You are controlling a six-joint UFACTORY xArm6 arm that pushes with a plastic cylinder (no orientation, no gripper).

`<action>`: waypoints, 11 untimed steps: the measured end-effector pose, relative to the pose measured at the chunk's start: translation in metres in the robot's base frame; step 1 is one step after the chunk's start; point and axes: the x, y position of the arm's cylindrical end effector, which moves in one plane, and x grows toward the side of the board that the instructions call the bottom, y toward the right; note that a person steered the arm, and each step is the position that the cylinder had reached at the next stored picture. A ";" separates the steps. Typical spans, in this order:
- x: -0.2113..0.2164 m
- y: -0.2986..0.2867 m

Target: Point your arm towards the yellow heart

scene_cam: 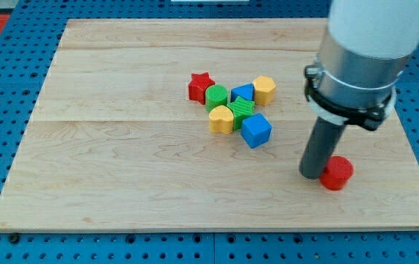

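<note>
My tip (311,174) sits on the tabletop (121,183), touching the red cylinder (336,173) on its left. There's no gripper here, just a bare rod. The yellow heart (221,119) waits well left and higher, pressed against the green block (242,110), the blue cube between.

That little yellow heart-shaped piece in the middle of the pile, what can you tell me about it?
The yellow heart is a small, chunky block that looks like matte plastic, lying flat on the wooden board with its heart face up. It sits at the lower left edge of the cluster, pressed against a ribbed green block on its right, with the blue cube just beyond. My tip is far to the view's right, beside a red cylinder, not touching the heart.
</note>
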 end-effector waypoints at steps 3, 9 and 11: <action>0.001 -0.044; -0.106 -0.176; -0.084 -0.150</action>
